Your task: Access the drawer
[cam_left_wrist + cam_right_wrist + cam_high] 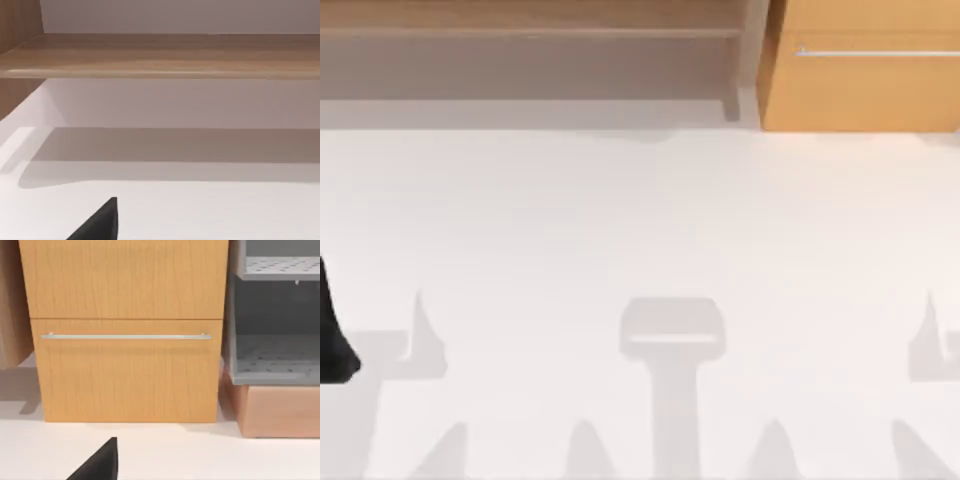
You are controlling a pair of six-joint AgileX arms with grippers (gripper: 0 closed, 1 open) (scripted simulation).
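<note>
White table (640, 220) under everything, with grey arm shadows across its near half. Along the far edge, from left to past centre, a dull brown open shelf unit (530, 35); seen close in the left wrist view as one long wooden board (165, 55) above a pale, shaded recess. At the far right corner, just beside that unit, an orange-tan cabinet holding the drawer (865, 95). In the right wrist view, drawer (125, 375) as the lower panel, shut, front level with the plain panel (125, 277) above. Just beside the cabinet, a grey perforated rack (275, 360) resting on a pale tan box (280, 410). Across the drawer's upper part, a thin silver bar handle (125, 336), horizontal, untouched. Left arm (332, 330) dark at the table's near left edge. Left gripper (100, 225) above bare table, facing the shelf unit, well apart. Right gripper (100, 465) above bare table, facing the drawer, apart from it. Grip state of either: cannot tell.
</note>
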